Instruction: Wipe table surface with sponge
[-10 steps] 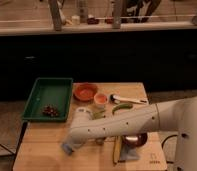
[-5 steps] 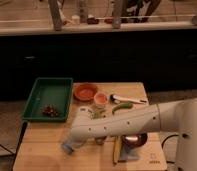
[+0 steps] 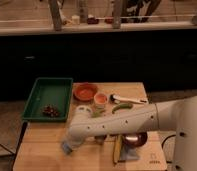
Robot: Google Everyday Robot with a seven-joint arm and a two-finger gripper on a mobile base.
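From my seat I see the white arm (image 3: 117,124) reach in from the right and slant down across the table surface (image 3: 42,150) toward its near-left part. The gripper (image 3: 68,145) is at the low end of that arm, down against the wood, near the left edge and just nearer than the green tray (image 3: 40,85). It is tucked under the wrist housing, so I cannot tell whether it is open or closed.

A small pale-blue patch shows right at the gripper's tip, and I read it as the sponge (image 3: 65,149). It lies on the tabletop, touching or under the gripper. Too little of it shows for me to tell which way its long axis runs or where it points.

The tray sits at the far-left corner, its long side running near to far, with a dark reddish cluster (image 3: 50,111) in its near end. Just right of it is an orange bowl (image 3: 85,91), then a small cup (image 3: 100,100). A white-handled tool (image 3: 128,99) lies left to right beyond the arm, and a curved green item (image 3: 121,107) is just near of it. A dark red bowl (image 3: 136,139) sits near-right, partly under the arm. Beside it lies a flat grey-blue piece (image 3: 128,154) with a yellow strip (image 3: 117,150), and a dark printed mark (image 3: 153,161) is at the near-right corner.
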